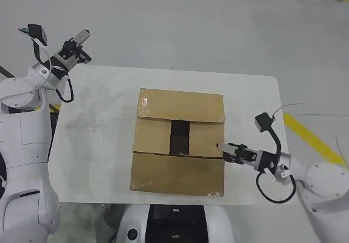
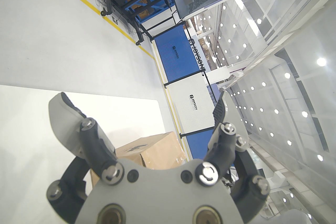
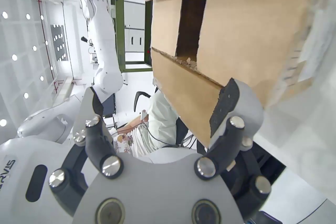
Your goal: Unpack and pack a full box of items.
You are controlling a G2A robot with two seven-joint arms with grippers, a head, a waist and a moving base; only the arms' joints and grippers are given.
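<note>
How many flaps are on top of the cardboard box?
4: far flap, near flap, left inner flap and right inner flap flanking the dark gap; none seems hidden.

The left arm stands raised at the robot's left side, bent at the elbow, with the forearm slanting up and away from the robot. Its left claw points outward, and the two fingers are spread wide with their dark pads facing each other. A black cable loops below the left wrist. The right arm comes in low from the robot's right side, forearm nearly level and wrist straight. The right claw points inward toward the left arm's side, jaws parted. A second black cable loop hangs under that wrist.
</note>
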